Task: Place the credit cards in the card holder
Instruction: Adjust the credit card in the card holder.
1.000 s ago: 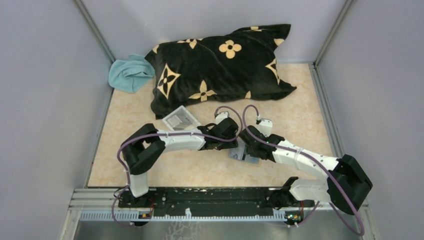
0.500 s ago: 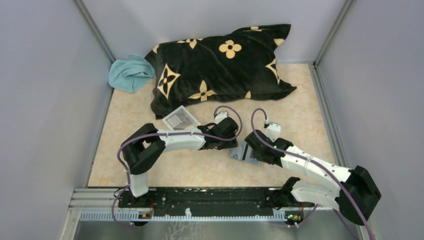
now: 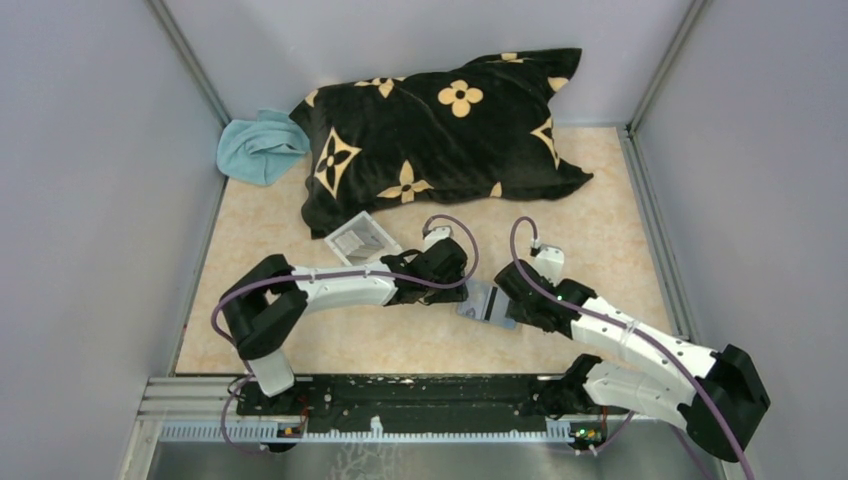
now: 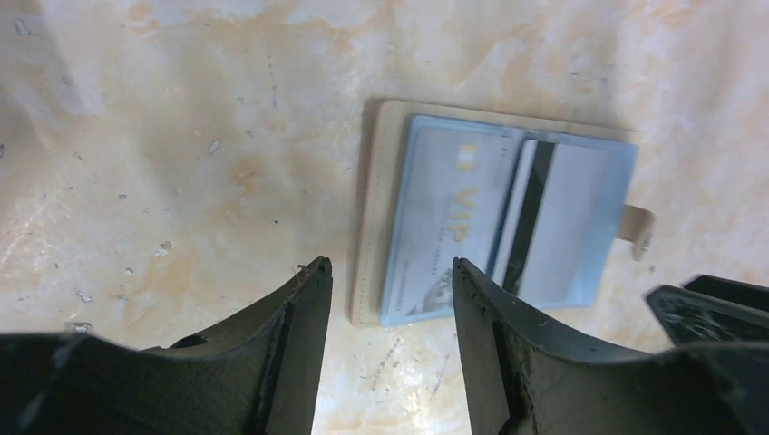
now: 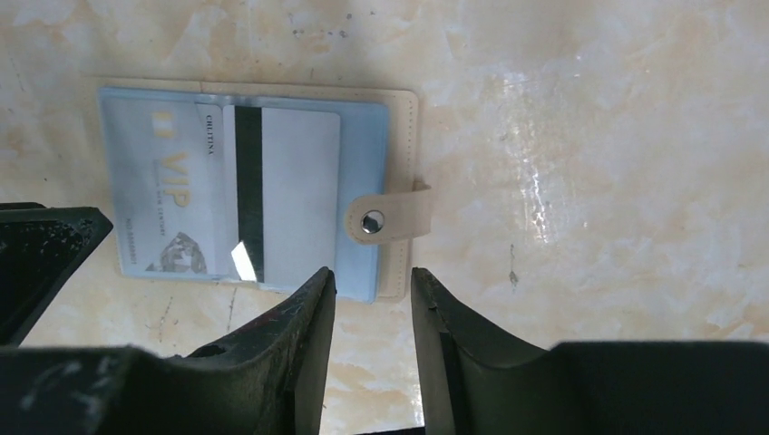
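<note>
The tan card holder (image 3: 480,309) lies flat on the table between my two grippers. Two light blue credit cards overlap on top of it: a VIP card (image 4: 444,213) face up and a card with a black stripe (image 4: 569,217). The holder's tab with its snap stud (image 5: 374,220) sticks up at the holder's edge. My left gripper (image 4: 390,265) is open and empty, just short of the holder's tan edge (image 4: 370,236). My right gripper (image 5: 372,272) is open with a narrow gap and empty, just below the tab. In the top view the left gripper (image 3: 452,290) and right gripper (image 3: 512,300) flank the holder.
A clear shallow tray (image 3: 360,238) lies just behind the left arm. A black pillow with tan flowers (image 3: 440,130) fills the back of the table, with a teal cloth (image 3: 258,145) at its left. Grey walls close in both sides.
The right gripper has drawn back to the right off the card holder, leaving more of it showing. The left arm's elbow has swung out to the left; its gripper stays by the holder.
</note>
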Controlling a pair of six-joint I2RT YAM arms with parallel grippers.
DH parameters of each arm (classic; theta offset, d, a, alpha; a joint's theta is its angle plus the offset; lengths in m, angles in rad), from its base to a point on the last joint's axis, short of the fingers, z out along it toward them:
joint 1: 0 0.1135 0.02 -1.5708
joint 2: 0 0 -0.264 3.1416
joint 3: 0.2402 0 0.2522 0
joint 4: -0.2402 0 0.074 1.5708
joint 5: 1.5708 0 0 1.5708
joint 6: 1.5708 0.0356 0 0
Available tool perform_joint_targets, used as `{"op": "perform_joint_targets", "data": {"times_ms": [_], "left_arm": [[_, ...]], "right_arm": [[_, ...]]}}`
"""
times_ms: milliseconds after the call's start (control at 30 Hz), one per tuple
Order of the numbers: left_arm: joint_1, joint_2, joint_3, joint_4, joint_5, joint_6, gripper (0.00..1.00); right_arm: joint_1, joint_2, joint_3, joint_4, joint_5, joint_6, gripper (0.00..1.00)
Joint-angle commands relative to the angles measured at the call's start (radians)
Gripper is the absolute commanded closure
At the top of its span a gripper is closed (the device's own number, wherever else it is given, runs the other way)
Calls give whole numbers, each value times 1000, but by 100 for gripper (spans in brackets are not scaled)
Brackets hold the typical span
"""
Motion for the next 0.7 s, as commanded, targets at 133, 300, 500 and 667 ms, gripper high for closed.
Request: {"op": "perform_joint_targets", "data": {"times_ms": [133,300,500,667], "left_arm": [[-22,-49,-3,75,52,58,47],[-30,1,30,59,72,66,53],[-35,67,88,7,67,89,72],[-43,102,127,-2,79,98,79]], "right_arm": [[16,58,35,108,-52,-35,73],[17,117,22,155,-59,-31,82],[13,166,10,177,-40,-26,94],[-15,158,-13,182,-33,-27,100]]}}
